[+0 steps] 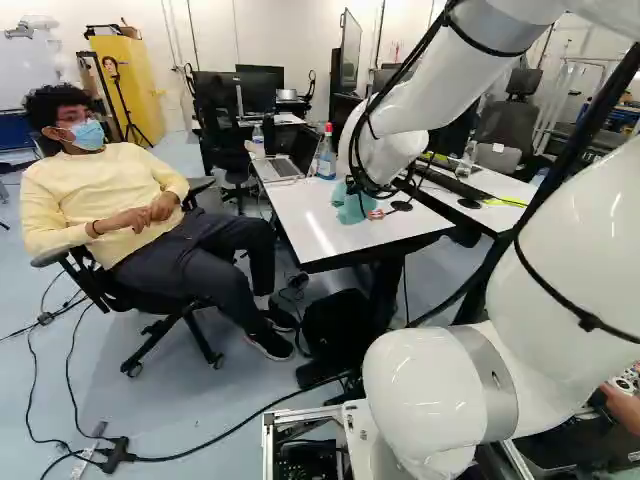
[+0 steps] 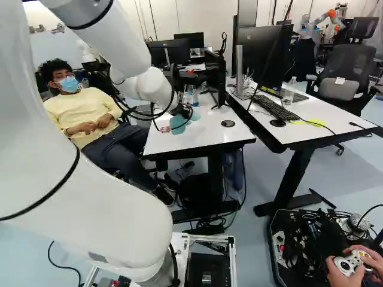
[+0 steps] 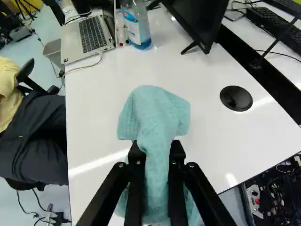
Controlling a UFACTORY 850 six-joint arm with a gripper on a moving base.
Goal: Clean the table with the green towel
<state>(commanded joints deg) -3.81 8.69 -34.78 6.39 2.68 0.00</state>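
Observation:
My gripper (image 2: 181, 110) is low over the white table (image 2: 209, 134) in the right base view, with the green towel (image 2: 179, 125) bunched at it. In the wrist view the gripper (image 3: 157, 153) is shut on the towel (image 3: 153, 110), whose gathered cloth fills the space between both fingers. Part of the towel spreads ahead of the fingertips, and more hangs beneath and behind them. The fingers hide some of its folds. Whether its lower edge touches the tabletop, I cannot tell.
Beyond the towel are a laptop (image 3: 89, 35), a spray bottle (image 3: 136, 26) with blue liquid and a monitor (image 3: 197, 19). A round black cap (image 3: 236, 98) lies to one side. A seated person's legs are close beside the table. A second desk (image 2: 323, 122) adjoins it.

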